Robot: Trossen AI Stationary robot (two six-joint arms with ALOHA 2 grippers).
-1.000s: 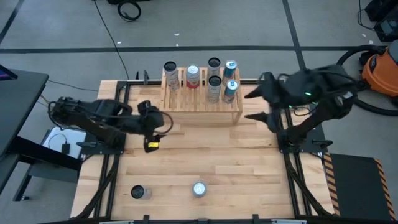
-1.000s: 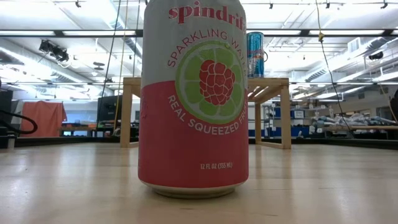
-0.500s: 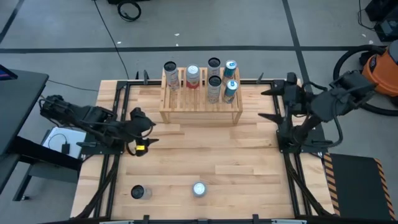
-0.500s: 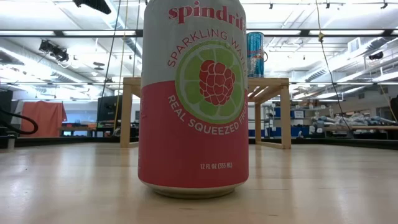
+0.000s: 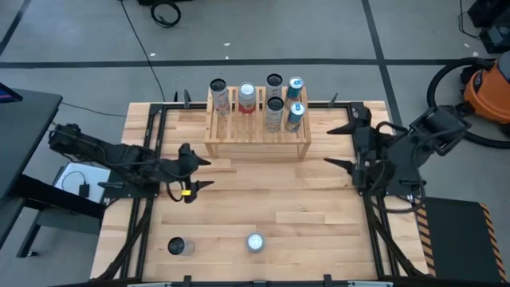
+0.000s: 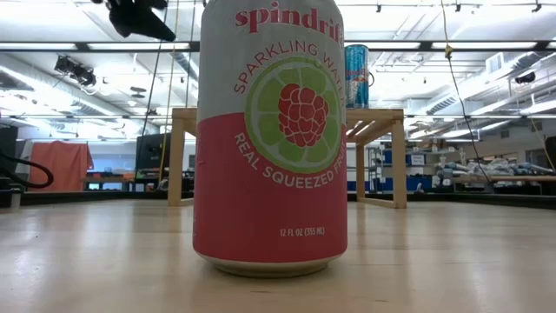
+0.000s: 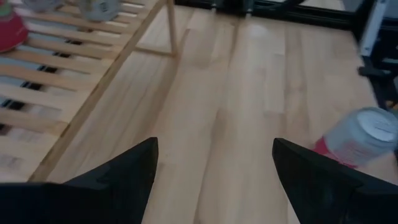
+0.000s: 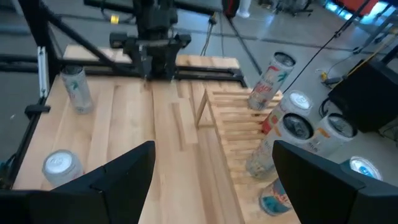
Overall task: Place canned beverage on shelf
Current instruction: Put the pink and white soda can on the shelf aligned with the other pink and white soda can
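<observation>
The shelf (image 5: 256, 131), a pale wood rack, stands at the table's far middle with several cans (image 5: 275, 108) upright on its slats. A pink Spindrift can (image 5: 255, 241) stands on its base near the table's front edge and fills the low view (image 6: 269, 139). A dark-topped can (image 5: 177, 246) stands to its left. My left gripper (image 5: 201, 173) hovers open over the table, left of the shelf's near corner, empty (image 7: 214, 168). My right gripper (image 5: 336, 147) is open and empty too (image 8: 214, 168), right of the shelf.
Black frame rails (image 5: 151, 199) run along both side edges of the table. Bare wood (image 5: 271, 199) lies between the shelf and the two front cans. An orange vacuum (image 5: 490, 92) stands on the floor beyond the right edge.
My left gripper has sunk toward the table and tipped from pointing steeply down to nearer level. My right gripper has swung away from the shelf's right end toward the near edge, turning as it went. No can has moved.
</observation>
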